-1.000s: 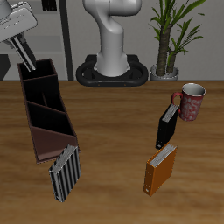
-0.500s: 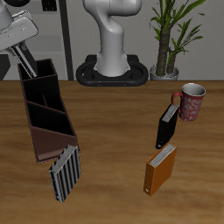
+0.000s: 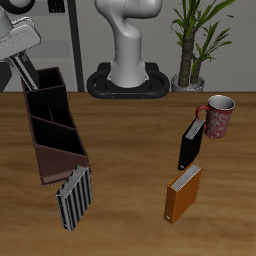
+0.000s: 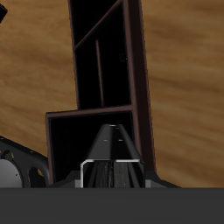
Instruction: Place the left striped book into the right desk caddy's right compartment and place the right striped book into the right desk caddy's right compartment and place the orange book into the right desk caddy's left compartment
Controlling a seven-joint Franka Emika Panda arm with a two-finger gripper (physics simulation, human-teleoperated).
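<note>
A: Start from the right desk caddy (image 3: pixel 52 125). What are you seeing at its back end?

B: Your gripper (image 3: pixel 22 66) is hanging above the right compartment (image 3: pixel 45 82), and it is sitting a little lower than half a second ago. A striped book (image 3: pixel 31 73) is standing slanted into that squarish section; in the wrist view its dark top (image 4: pixel 111 149) is showing between the compartment's black walls (image 4: pixel 61 144).

A: And the jaws?

B: You are keeping them closed on that book, as far as the exterior view shows; the fingertips themselves are hard to make out.

A: The other things?

B: Nothing else is shifting. The right striped book (image 3: pixel 74 197) is leaning just beside the caddy's low front end. The left compartment (image 3: pixel 55 140) is lying bare. The orange book (image 3: pixel 183 193) is standing well apart from the caddy, nearer the table's front edge.
</note>
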